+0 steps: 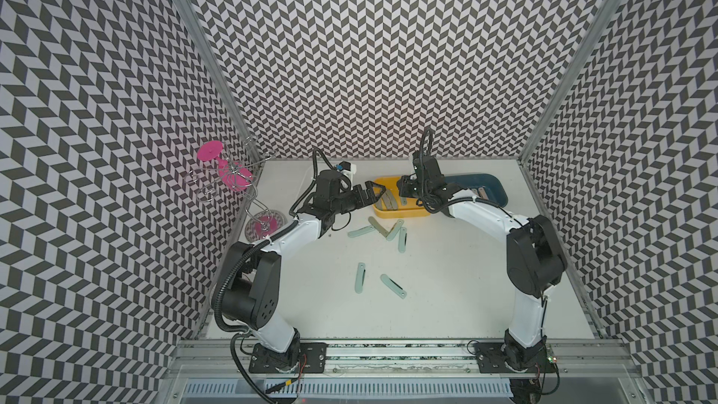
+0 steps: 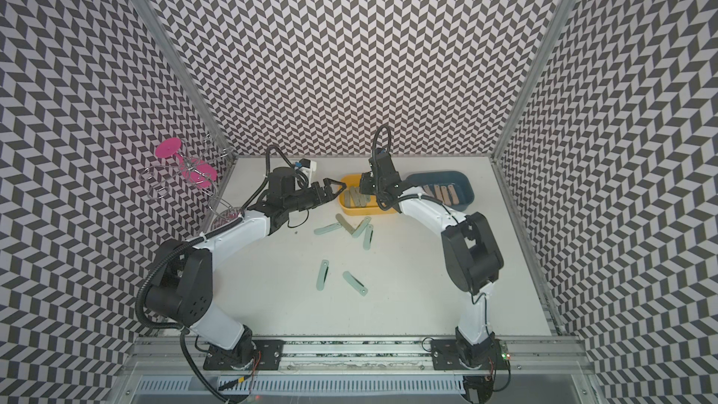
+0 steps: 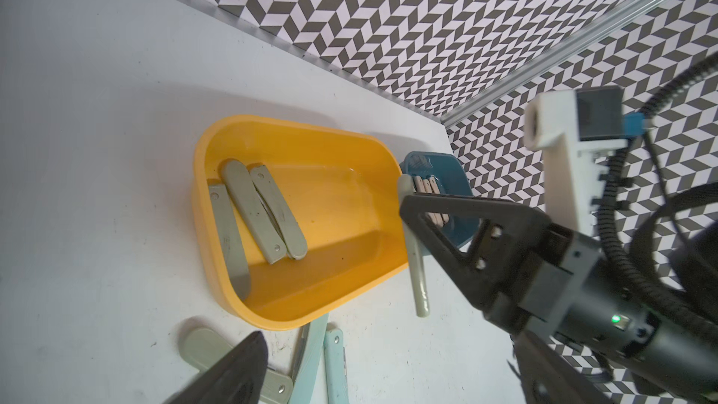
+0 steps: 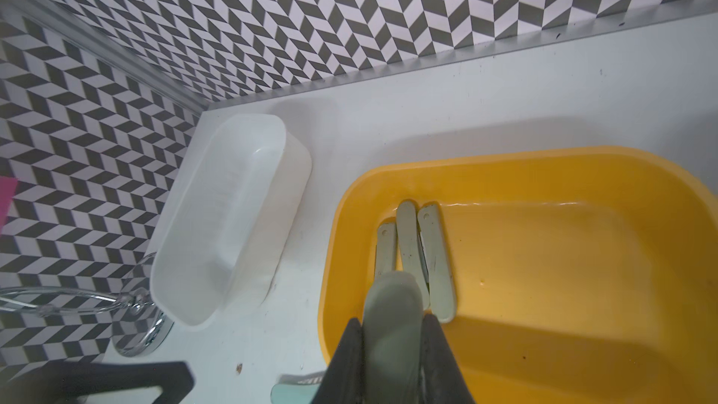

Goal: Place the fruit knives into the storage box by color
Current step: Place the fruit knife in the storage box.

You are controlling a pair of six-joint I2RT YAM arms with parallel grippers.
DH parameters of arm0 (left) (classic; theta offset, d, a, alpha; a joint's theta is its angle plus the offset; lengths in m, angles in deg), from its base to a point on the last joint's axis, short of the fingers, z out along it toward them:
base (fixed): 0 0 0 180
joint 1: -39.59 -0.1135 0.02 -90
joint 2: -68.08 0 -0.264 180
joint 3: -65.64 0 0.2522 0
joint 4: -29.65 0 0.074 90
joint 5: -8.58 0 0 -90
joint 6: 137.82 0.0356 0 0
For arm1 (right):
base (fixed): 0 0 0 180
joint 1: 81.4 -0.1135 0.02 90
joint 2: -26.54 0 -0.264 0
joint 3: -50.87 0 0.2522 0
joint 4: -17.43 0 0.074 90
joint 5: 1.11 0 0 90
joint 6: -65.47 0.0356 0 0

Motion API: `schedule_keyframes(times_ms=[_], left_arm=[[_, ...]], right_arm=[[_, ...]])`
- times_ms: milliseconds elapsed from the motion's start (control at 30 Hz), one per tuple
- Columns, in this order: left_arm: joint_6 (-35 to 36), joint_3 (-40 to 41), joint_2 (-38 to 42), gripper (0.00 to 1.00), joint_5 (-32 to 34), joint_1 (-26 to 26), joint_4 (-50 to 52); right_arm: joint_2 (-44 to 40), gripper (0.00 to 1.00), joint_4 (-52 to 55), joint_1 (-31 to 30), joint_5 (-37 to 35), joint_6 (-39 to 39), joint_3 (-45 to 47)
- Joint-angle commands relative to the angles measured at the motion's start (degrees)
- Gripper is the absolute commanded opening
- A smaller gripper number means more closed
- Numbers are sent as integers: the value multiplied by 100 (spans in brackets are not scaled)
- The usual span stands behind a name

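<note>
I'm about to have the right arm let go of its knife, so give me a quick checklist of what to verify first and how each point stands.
1. Grip: right gripper shut on the held knife, grey-green: ok.
2. Position: held knife over the yellow bin: ok.
3. Colour: the three knives inside are grey-green too: ok.
4. Landing room: bare bin floor beside them: ok.
5. Clearance: left gripper, open, hovers at the bin's end close to the right gripper: cannot tell.

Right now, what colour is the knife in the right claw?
Grey-green; the knife shows best in the right wrist view.
</note>
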Motion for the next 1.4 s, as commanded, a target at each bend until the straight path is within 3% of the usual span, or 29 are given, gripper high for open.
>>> schedule_keyframes(times_ms=[0, 300, 733, 867, 967, 1100, 1367], left_arm=[[78, -230, -77, 100, -31, -79, -24], [90, -274, -183, 100, -107, -114, -41], [28, -297, -193, 100, -143, -114, -63], [29, -284, -163, 100, -125, -120, -32], [41, -275, -131, 100, -112, -113, 12], [137, -256, -26, 100, -48, -114, 133], [162, 216, 565, 100, -2, -227, 183]], right_arm=[[389, 17, -427, 129, 33, 5, -375], [1359, 17, -520, 315, 2, -150, -977], [2118, 18, -544, 333, -87, -260, -1162], [2229, 33, -338, 341, 18, -294, -1372], [2141, 43, -84, 365, 158, -354, -1566], [1750, 46, 92, 377, 440, -447, -1565], [205, 48, -381, 267, 1445, -529, -44]])
